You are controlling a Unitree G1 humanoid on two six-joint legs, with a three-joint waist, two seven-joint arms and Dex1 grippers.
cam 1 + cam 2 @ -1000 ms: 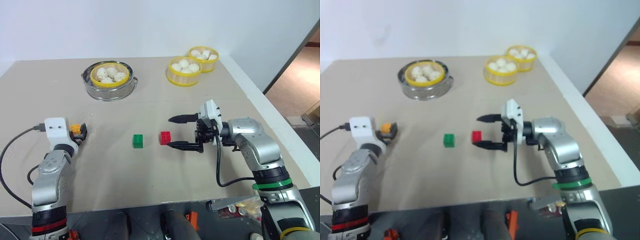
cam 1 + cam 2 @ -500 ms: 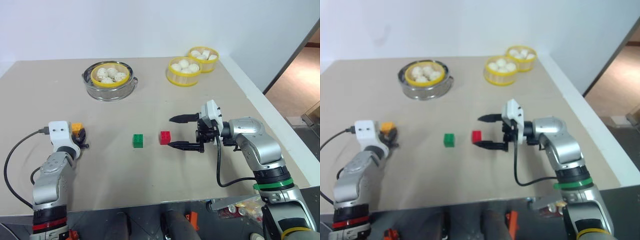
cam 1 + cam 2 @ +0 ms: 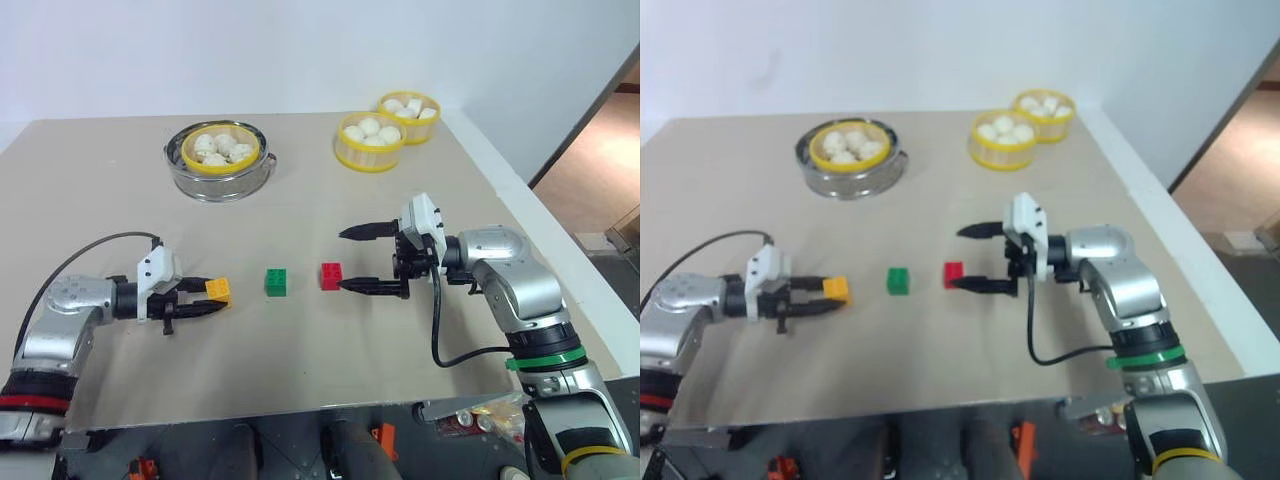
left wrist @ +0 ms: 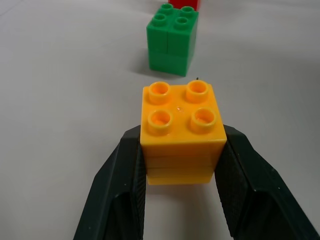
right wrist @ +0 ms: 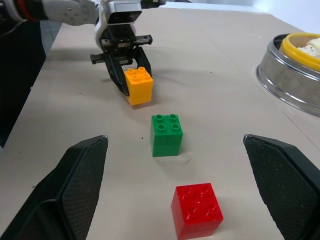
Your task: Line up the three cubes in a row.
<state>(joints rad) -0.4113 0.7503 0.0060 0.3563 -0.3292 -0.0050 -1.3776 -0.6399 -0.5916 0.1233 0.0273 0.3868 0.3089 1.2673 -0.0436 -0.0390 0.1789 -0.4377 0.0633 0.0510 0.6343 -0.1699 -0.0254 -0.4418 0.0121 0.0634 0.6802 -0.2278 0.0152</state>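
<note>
Cubes sit in the lower middle of the head views on a tan table (image 3: 300, 215). The orange cube (image 3: 218, 290) is left of centre, clamped between the two black fingers of the left claw (image 3: 212, 298), which reaches in level from the left edge. In the left wrist view the fingers (image 4: 127, 175) press both sides of the orange cube, studs up. The green cube (image 3: 276, 281) stands just right of it, apart and free. The red cube (image 3: 331, 275) is next, near the green one, also free. The three lie roughly along one line across the frame. The right claw (image 3: 372, 259) comes in from the right of centre, its fingers spread wide apart, empty, with the red cube just beyond its tips. Toward the top, a metal bowl (image 3: 220, 176) and two yellow tubs (image 3: 369, 142) hold white balls.
</note>
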